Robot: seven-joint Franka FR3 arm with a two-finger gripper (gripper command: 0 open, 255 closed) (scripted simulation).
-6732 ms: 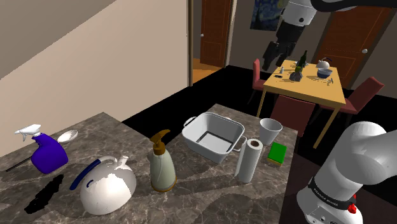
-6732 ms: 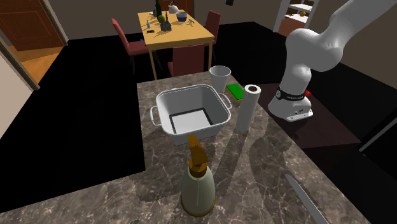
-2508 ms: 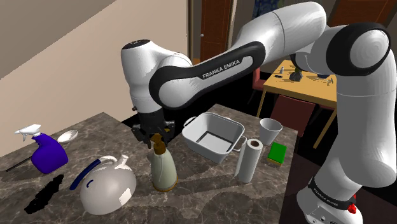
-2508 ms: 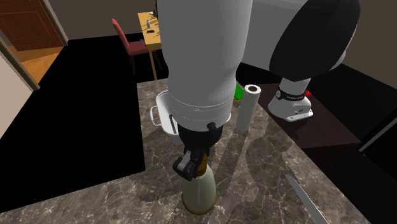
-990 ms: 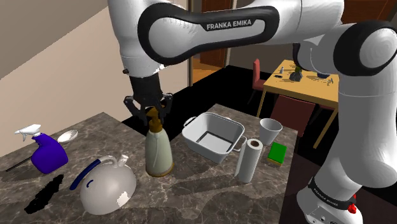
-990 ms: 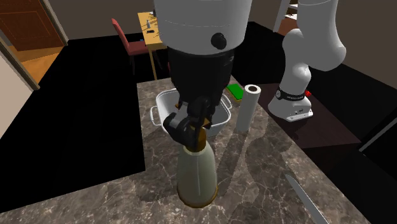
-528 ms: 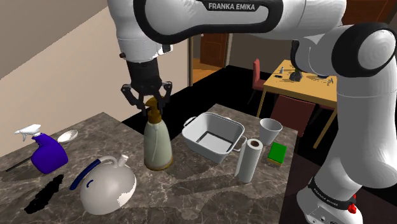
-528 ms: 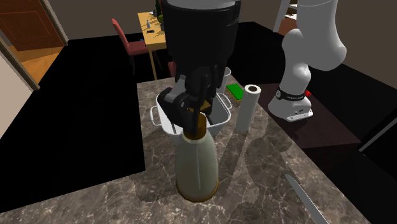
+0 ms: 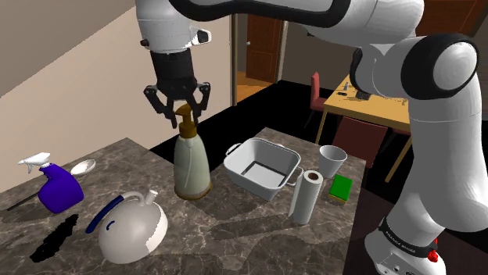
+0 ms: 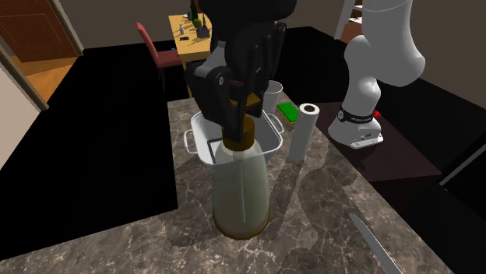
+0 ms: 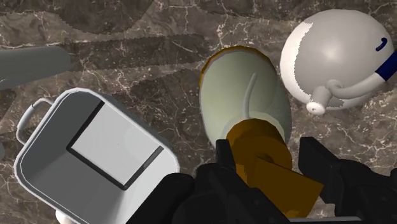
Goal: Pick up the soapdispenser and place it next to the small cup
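Hand [image 9: 183, 116] closed on the pump of the soap dispenser [image 9: 191, 162]; a pan [image 9: 262, 168] and a paper roll [image 9: 306, 197] stand between it and the cup [image 9: 331, 161].

In the shoulder view, left to right: kettle [image 9: 133, 230], soap dispenser [image 9: 191, 164], pan [image 9: 258, 181], paper roll [image 9: 305, 199] near the cup [image 9: 331, 162].

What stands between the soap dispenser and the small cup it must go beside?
The pan sits on the counter directly between the soap dispenser and the cup. The paper towel roll stands just beside the cup.
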